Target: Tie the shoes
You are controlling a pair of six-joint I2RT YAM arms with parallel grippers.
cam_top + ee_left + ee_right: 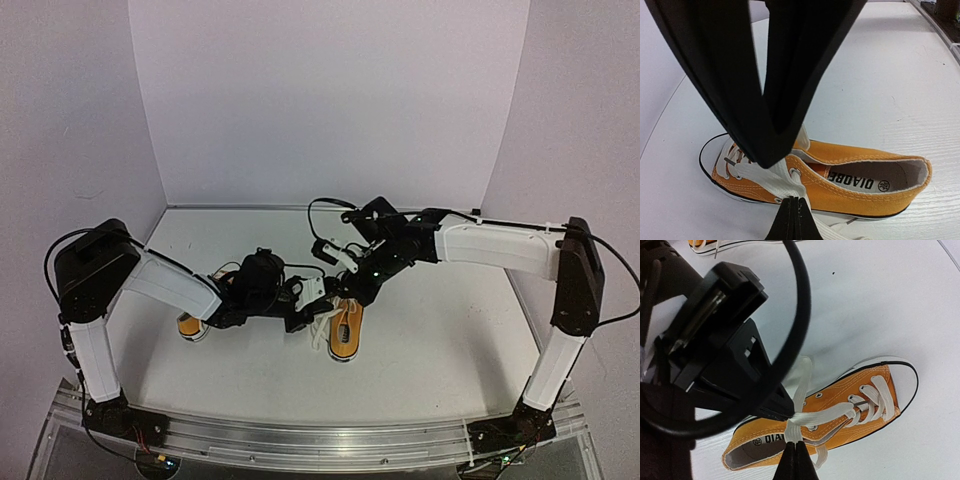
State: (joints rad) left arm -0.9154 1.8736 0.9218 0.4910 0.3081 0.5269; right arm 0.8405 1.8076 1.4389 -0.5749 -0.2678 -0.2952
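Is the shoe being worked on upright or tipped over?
Upright: the shoe sits sole-down with its opening facing up, and the printed insole is visible in both wrist views.

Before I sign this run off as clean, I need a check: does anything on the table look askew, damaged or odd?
Nothing looks damaged or spilled. The left gripper and right gripper both pinch the white lace of the middle shoe, which is still untied. The other shoe lies apart, partly under the left arm.
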